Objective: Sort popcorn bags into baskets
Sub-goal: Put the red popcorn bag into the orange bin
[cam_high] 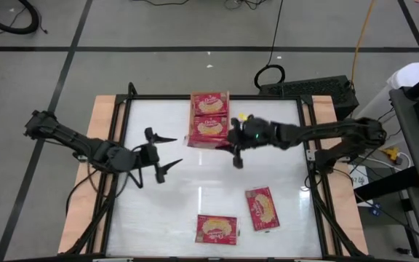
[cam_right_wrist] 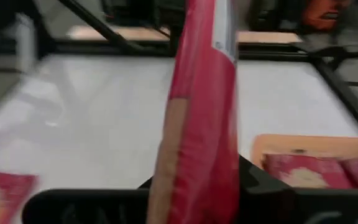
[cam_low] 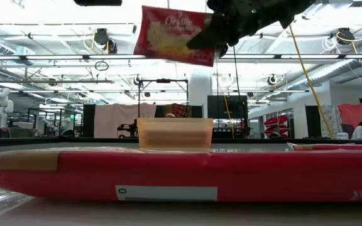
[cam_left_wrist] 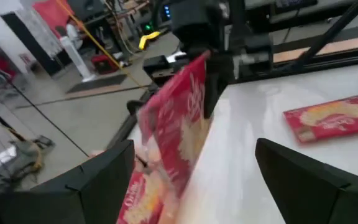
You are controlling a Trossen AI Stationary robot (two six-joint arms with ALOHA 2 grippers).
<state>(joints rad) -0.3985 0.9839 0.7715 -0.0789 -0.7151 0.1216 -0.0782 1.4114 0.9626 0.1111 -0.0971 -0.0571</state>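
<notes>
- A popcorn bag (cam_high: 208, 136) is held clamped in the right gripper (cam_high: 233, 144), raised just beside the tray (cam_high: 209, 109) on the glossy white table (cam_high: 195, 196).
- The left gripper (cam_high: 164, 154) is spread apart, empty, left of the tray.
- A large workshop hall is seen beyond the table.

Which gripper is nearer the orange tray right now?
Right. The right gripper, shut on a popcorn bag, hangs at the near end of the orange tray. The left gripper stands open over bare table, off to the tray's left.
</notes>
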